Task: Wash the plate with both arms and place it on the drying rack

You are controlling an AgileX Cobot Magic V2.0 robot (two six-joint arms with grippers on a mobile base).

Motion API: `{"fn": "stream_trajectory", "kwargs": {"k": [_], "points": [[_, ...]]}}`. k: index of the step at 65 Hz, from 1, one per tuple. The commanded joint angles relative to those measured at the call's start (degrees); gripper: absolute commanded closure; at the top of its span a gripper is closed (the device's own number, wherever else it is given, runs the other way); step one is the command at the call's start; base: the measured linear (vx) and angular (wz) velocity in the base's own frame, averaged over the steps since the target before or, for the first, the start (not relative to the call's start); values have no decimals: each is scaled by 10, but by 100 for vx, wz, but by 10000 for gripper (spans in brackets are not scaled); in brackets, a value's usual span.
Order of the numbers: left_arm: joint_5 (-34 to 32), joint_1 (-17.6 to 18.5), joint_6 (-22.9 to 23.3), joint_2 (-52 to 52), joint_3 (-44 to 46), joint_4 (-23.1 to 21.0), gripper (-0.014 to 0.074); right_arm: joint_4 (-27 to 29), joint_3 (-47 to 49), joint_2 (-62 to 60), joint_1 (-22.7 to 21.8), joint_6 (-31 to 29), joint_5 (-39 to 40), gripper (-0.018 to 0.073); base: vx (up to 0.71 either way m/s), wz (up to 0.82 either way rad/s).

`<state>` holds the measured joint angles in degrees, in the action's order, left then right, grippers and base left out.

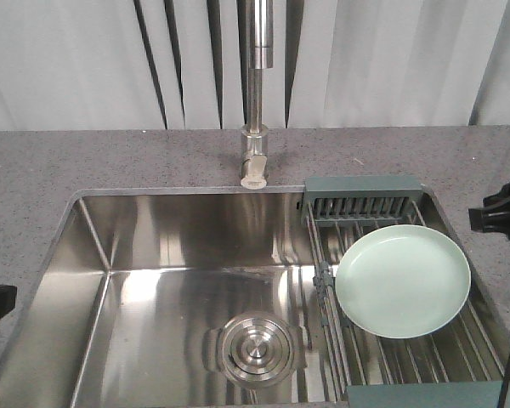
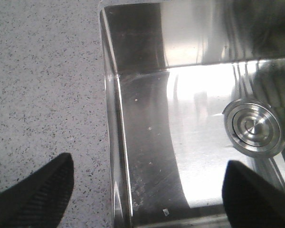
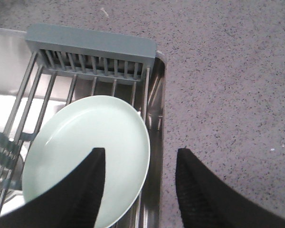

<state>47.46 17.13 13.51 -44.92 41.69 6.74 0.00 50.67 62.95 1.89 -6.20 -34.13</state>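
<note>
My right hand point(image 3: 140, 183) hung spread above the plate point(image 3: 92, 142) lying flat on the drying rack point(image 3: 90, 47); a shallow rim pinch risked slipping.

Mint plate point(image 3: 88, 142) lies flat on the drying rack point(image 3: 90, 52) rods, right gripper point(image 3: 140, 187) hanging over its edge, 2 fingers spread apart, holding nothing.

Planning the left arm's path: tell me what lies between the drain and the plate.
Front view: bare steel sink floor from the drain, then the drying rack's left rods and clip, on which the plate rests.
</note>
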Motion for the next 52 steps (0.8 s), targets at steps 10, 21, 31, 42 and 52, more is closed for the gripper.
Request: {"fn": "stream_trajectory", "kwargs": {"k": [10,21,31,42,52], "points": [[-30,3,5,3,14,2,11,-21,-46,-111,72,50,16,230,0,0],[-30,3,5,3,14,2,11,-10,-96,-176,94,62,-1,230,0,0],[-30,3,5,3,14,2,11,-8,-132,-232,94,54,-21,230,0,0],[-30,3,5,3,14,2,11,-11,-151,-277,93,53,-49,230,0,0],[-30,3,5,3,14,2,11,-19,-152,-299,93,51,-60,230,0,0]]}}
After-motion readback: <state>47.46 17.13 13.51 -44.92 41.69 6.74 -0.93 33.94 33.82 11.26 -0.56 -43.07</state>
